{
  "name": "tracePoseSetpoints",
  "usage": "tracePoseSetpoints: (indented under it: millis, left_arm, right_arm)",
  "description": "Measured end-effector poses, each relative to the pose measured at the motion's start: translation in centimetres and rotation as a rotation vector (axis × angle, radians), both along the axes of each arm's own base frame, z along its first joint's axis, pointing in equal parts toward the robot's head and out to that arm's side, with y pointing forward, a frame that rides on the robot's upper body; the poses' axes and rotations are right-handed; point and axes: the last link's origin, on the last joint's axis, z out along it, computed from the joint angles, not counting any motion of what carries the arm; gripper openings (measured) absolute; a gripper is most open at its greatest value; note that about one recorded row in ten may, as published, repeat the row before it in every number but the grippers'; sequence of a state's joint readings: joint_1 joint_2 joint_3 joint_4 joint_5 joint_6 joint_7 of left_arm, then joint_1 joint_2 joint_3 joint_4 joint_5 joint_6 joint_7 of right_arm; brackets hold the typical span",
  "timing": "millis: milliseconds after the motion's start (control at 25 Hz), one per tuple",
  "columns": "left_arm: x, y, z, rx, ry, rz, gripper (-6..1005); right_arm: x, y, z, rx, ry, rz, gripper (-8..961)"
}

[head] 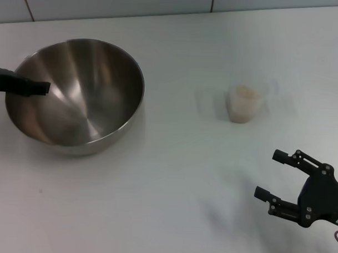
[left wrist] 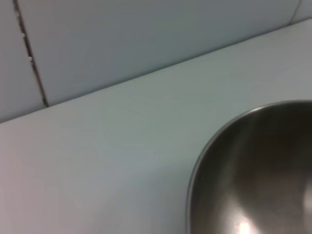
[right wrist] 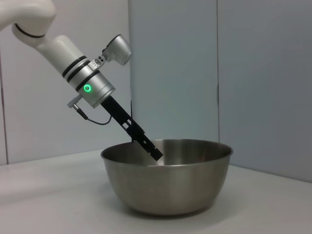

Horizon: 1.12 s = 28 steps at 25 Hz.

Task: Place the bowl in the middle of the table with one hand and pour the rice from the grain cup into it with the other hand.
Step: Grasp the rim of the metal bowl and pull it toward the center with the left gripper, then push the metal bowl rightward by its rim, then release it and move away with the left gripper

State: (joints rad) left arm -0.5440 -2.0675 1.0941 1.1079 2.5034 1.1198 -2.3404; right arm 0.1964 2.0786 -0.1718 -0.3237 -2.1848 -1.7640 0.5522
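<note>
meanwhile the left tool [head: 41, 88] closes on the bowl [head: 81, 95] rim; the right tool [head: 273, 177] hangs open near the grain cup [head: 243, 104].

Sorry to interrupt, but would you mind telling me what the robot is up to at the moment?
The left hand reaches over the left rim of the large shiny stainless-steel mixing bowl, which sits on the left side of the plain white table, not yet in the middle. The small clear plastic grain cup, filled with off-white rice, stands untouched to the right of the bowl. The right hand hovers open nearer the robot than the cup, holding nothing.
</note>
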Motion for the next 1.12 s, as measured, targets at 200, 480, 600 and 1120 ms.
tracePoseSetpoints:
  millis: [200, 480, 600, 1120]
  left_arm:
    - [0.0, 0.1, 0.1, 0.003, 0.004, -0.005, 592]
    - [0.1, 0.2, 0.3, 0.006, 0.003, -0.019, 337]
    - [0.0, 0.3, 0.2, 0.005, 0.002, -0.017, 243]
    - [0.1, 1.4, 1.1, -0.058, -0.276, 0.049, 49]
  right_arm:
    - [0.0, 0.0, 0.0, -0.001, 0.000, 0.000, 832]
    - [0.0, 0.0, 0.0, -0.001, -0.003, -0.002, 832]
    - [0.1, 0.0, 0.0, -0.001, -0.003, -0.003, 832]
    - [0.1, 0.1, -0.1, -0.001, -0.007, -0.004, 832]
